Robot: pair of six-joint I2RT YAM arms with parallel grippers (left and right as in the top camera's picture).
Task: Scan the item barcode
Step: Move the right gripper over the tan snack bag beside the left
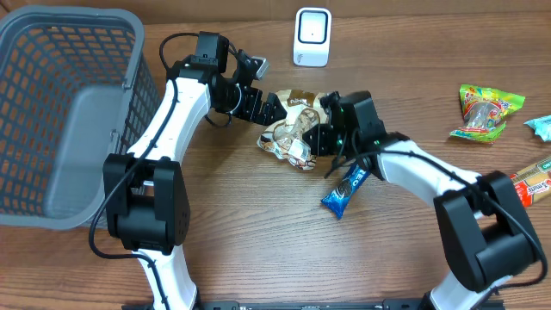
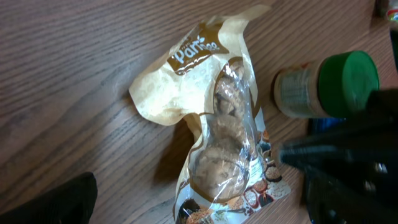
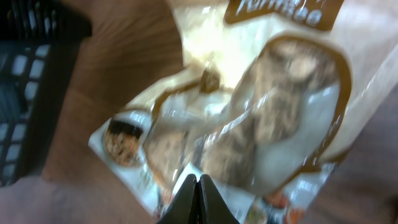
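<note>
I think the cookie bag is light and crinkly, so its flat edge is best to pinch. My right gripper is squeezed together above the bag, my left gripper wide apart.

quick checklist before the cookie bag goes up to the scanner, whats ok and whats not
1. Right gripper shut above the cookie bag, holding nothing: not ok.
2. Left gripper open, not holding the bag: ok.
3. Barcode located: cannot tell, none shows in any view.
4. Scanner standing, nothing in front of it: ok.
5. Blue snack bar lying apart from the bag, under the right arm: ok.
</note>
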